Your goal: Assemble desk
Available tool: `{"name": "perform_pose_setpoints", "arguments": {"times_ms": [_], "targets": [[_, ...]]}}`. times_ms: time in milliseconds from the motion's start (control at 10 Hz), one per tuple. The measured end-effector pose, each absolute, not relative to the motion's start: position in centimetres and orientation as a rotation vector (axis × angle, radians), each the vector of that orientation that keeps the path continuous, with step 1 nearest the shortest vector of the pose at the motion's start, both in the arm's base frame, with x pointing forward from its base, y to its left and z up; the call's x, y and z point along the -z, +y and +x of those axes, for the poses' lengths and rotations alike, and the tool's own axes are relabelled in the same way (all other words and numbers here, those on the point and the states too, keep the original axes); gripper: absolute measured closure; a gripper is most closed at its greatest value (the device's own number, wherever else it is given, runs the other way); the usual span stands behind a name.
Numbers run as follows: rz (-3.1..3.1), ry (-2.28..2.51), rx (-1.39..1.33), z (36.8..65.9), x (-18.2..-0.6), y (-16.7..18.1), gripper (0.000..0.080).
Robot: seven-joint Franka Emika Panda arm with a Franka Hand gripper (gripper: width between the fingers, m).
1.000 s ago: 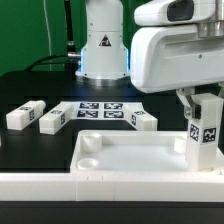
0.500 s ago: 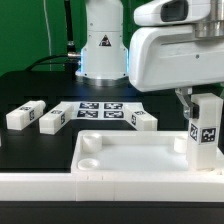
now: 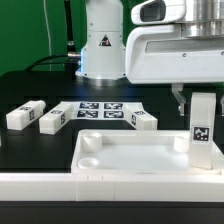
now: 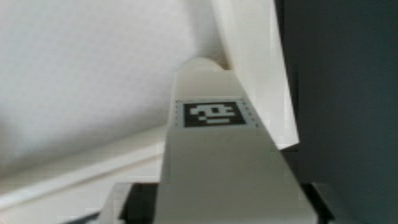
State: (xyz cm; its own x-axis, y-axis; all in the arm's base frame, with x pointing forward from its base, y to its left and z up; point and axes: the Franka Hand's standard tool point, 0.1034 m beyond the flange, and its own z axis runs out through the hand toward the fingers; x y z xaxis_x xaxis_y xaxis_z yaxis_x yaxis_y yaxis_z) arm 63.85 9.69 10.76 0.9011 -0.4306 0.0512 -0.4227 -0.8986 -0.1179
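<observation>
Claw (image 3: 201,101) clamped on an upright leg (image 3: 203,135) at a corner of the desk panel (image 3: 130,152).

Bright, even lighting — wrist view soft and blurred

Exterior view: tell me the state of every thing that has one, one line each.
Hand: shut on leg.
Leg: upright, at the corner of the panel on the exterior view's right; seated or not, unclear.
Panel: lying flat, rim up.
Loose legs: three, lying down, untouched.
Marker board: lying flat.
</observation>
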Motion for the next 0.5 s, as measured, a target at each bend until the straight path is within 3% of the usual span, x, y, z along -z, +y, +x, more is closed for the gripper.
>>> {"name": "perform_pose_setpoints", "arguments": {"times_ms": [500], "targets": [[-2.740,1.275,0.087,63.80,-10.73,9.68,0.0509]]}}
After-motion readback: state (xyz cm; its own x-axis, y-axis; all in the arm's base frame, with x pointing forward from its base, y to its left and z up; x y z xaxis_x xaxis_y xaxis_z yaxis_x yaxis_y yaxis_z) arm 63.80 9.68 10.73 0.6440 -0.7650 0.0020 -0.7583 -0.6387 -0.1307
